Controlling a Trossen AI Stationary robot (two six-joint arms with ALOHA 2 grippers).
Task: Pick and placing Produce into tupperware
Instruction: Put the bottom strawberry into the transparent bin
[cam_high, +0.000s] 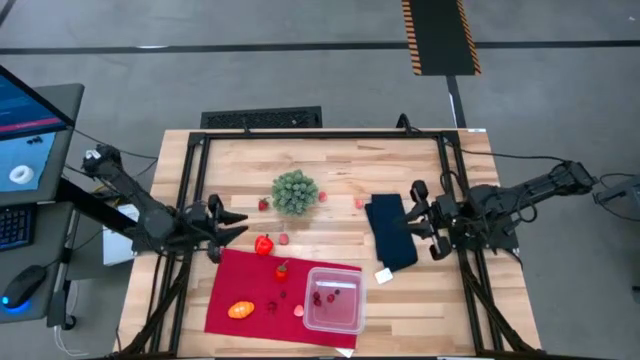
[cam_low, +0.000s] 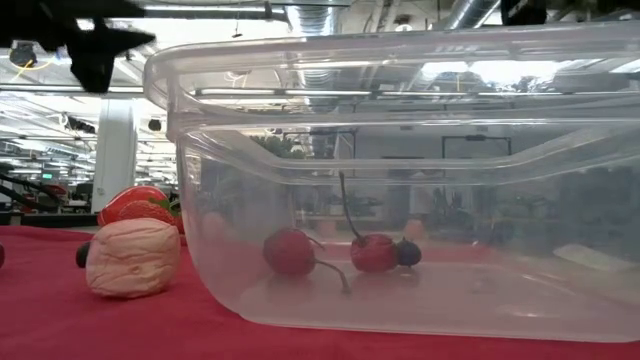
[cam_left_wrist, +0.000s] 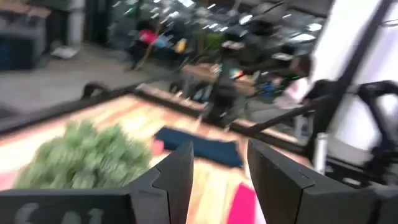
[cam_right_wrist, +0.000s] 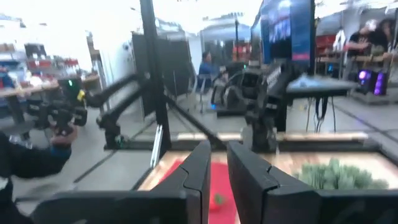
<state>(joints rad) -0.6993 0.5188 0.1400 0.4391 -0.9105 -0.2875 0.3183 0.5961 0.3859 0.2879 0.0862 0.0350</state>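
The clear tupperware (cam_high: 333, 298) stands on a red cloth (cam_high: 235, 285) near the table's near edge. In the low view the tupperware (cam_low: 420, 170) holds two red cherries (cam_low: 290, 250) with stems. On the cloth lie an orange oval (cam_high: 240, 310), a strawberry (cam_high: 282, 268) and a pink bit (cam_high: 298, 310). A red pepper (cam_high: 264, 244) sits by the cloth's far edge. My left gripper (cam_high: 238, 226) is open, left of the pepper and touching nothing. My right gripper (cam_high: 412, 212) hovers over a dark blue cloth (cam_high: 390, 230), its fingers a narrow gap apart.
A green bushy ball (cam_high: 295, 192) sits mid-table, with small red and pink bits (cam_high: 359, 203) around it. A white tag (cam_high: 384, 276) lies by the blue cloth's near end. Black frame rails (cam_high: 190, 200) run along both sides of the table.
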